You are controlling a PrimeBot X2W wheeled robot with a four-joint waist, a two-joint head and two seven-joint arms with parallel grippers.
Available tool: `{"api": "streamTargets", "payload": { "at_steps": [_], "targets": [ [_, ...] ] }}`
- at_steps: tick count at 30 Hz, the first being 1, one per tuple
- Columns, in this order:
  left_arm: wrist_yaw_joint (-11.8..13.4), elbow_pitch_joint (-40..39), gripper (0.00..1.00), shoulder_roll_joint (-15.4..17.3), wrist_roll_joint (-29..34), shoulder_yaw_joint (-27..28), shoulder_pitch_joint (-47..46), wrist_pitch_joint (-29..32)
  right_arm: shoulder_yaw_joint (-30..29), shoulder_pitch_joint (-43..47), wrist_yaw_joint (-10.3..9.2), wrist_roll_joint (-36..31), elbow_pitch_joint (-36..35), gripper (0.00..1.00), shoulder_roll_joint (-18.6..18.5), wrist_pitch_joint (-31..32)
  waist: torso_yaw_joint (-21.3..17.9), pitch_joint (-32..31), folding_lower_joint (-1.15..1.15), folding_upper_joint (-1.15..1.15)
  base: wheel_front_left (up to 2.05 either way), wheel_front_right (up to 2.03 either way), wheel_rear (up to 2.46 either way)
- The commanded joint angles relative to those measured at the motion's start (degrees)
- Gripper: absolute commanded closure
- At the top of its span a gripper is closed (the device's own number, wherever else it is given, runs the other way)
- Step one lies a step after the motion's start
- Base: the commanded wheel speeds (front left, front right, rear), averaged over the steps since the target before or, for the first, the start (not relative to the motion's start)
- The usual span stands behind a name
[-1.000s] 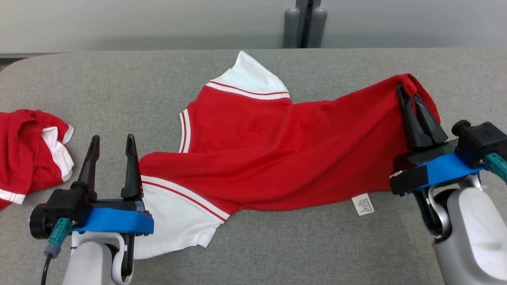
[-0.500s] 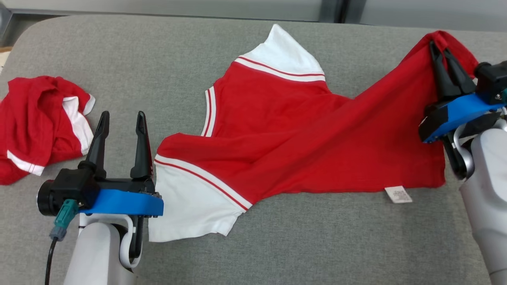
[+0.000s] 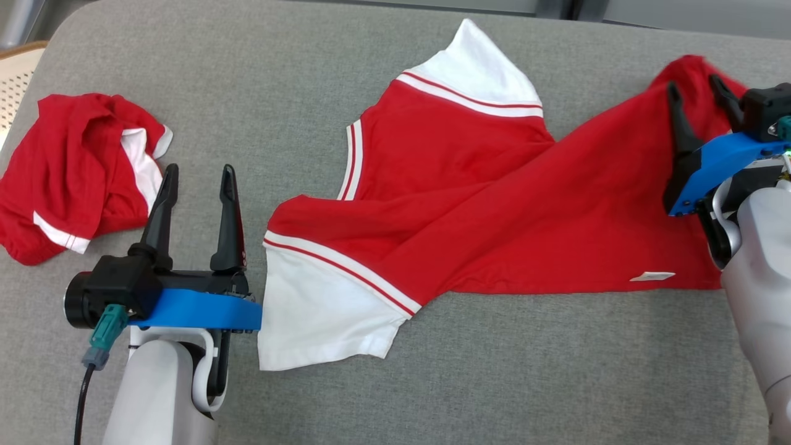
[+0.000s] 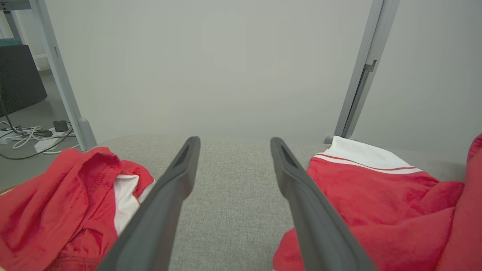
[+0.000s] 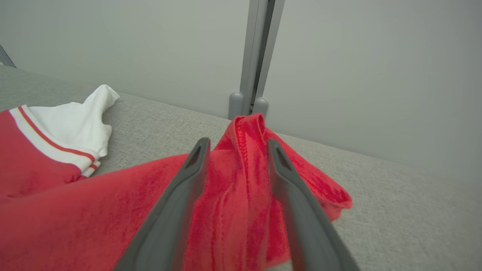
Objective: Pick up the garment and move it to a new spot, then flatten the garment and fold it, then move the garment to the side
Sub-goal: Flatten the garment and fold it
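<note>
The garment (image 3: 494, 210), a red shirt with white sleeves and red-striped trim, lies spread across the grey table (image 3: 247, 74). My right gripper (image 3: 695, 89) stands open over its far right corner. In the right wrist view that bunched red hem (image 5: 244, 158) stands up between the parted fingers of the right gripper (image 5: 238, 145), with neither finger pressing on it. My left gripper (image 3: 198, 176) is open just left of the near white sleeve (image 3: 321, 315). The left wrist view has bare table between the left gripper (image 4: 233, 141) fingers and the garment (image 4: 376, 199) on their right.
A second red and white garment (image 3: 68, 167) lies crumpled at the table's left end, left of my left gripper. Grey posts (image 5: 248, 101) and a pale wall stand behind the table. Cables (image 4: 22, 135) lie on the floor off the left end.
My right gripper has opened and let go of the garment's corner, which still stands up off the table. The head camera has shifted down. The left gripper is unchanged.
</note>
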Motion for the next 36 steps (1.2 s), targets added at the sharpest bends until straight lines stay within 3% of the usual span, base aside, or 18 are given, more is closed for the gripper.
{"api": "streamTargets", "payload": {
  "at_steps": [1, 5, 11, 23, 36],
  "targets": [
    [-0.09, -0.09, 0.0, -0.01, 0.16, 0.46, -0.3, -0.18, -0.25, -0.83, -0.01, 0.0, 0.47, 0.0, 0.31, -0.34, -0.4, -0.38, -0.01, 0.0, 0.0, 0.0, 0.0],
    [-0.09, 0.19, 0.0, -0.07, 0.59, 1.25, 0.73, -0.18, -2.12, 1.78, -0.01, 0.92, -1.56, 0.0, 0.83, -0.47, -1.88, -1.86, -0.01, 0.0, 0.0, 0.0, 0.0],
    [-0.09, 0.72, 0.0, 0.68, 1.15, 3.2, 3.24, -0.18, -5.4, 11.19, -0.01, 2.24, -13.49, 0.0, 2.6, -0.46, -5.17, -5.91, -0.01, 0.0, 0.0, 0.0, 0.0],
    [-0.09, 0.97, 0.0, 2.27, 1.82, 6.26, 9.57, -0.18, -6.4, 31.31, -0.01, 3.84, -35.35, 0.0, 8.19, -0.47, -10.55, -13.58, -0.01, 0.0, 0.0, 0.0, 0.0],
    [-0.09, 1.36, 0.0, 3.0, 2.26, 5.96, 11.55, -0.18, -5.28, 42.81, -0.01, 2.23, -44.42, 0.0, 11.81, -0.22, -10.52, -15.57, -0.01, 0.0, 0.0, 0.0, 0.0]
  ]
}}
